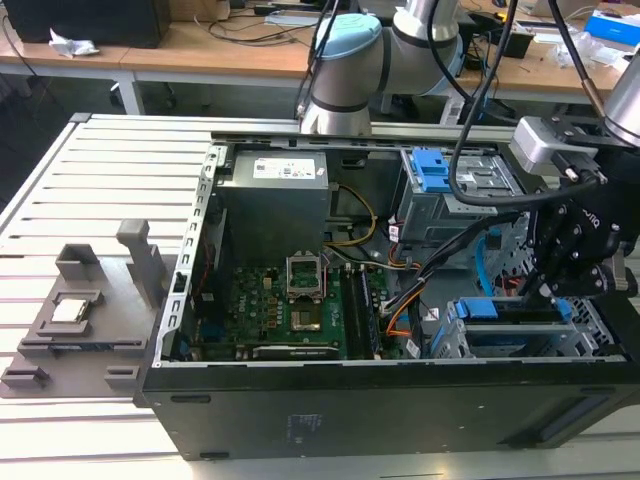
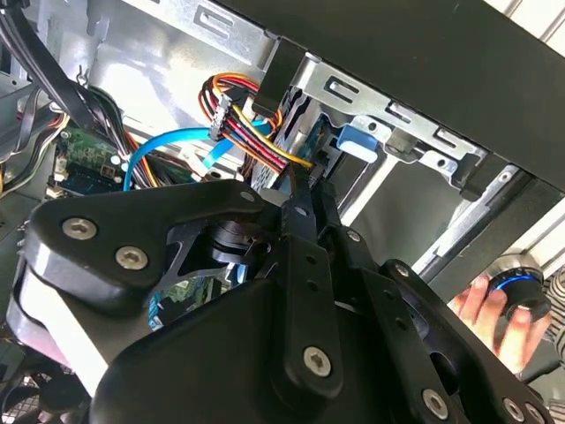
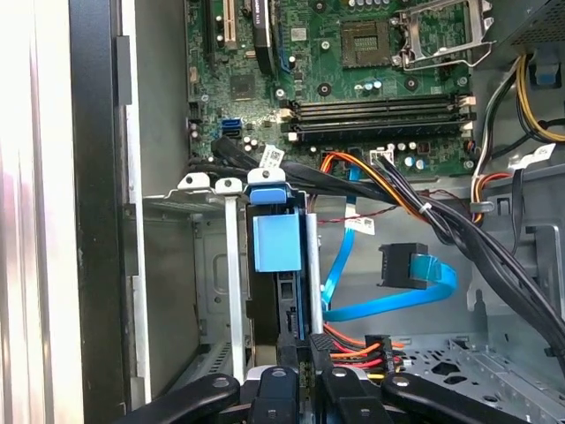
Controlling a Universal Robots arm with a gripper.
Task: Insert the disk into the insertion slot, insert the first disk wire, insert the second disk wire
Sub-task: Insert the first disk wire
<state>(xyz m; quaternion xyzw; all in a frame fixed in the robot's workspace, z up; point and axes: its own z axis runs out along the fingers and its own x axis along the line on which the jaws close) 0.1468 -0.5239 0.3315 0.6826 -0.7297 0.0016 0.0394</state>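
We have the disk (image 1: 478, 309) seated in the insertion slot (image 1: 452, 345), lower right of the exterior view, so the fingers (image 2: 296, 231) are closed, tips against the first disk wire (image 2: 258, 134), likely to seat its plug; second disk wire (image 3: 397, 300) hangs loose.

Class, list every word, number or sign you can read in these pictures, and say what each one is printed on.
No text here can be read with certainty.
The white label on the grey power supply: print too small to read.
The white tag on the black cable bundle: print too small to read.
The motherboard: white markings too small to read.
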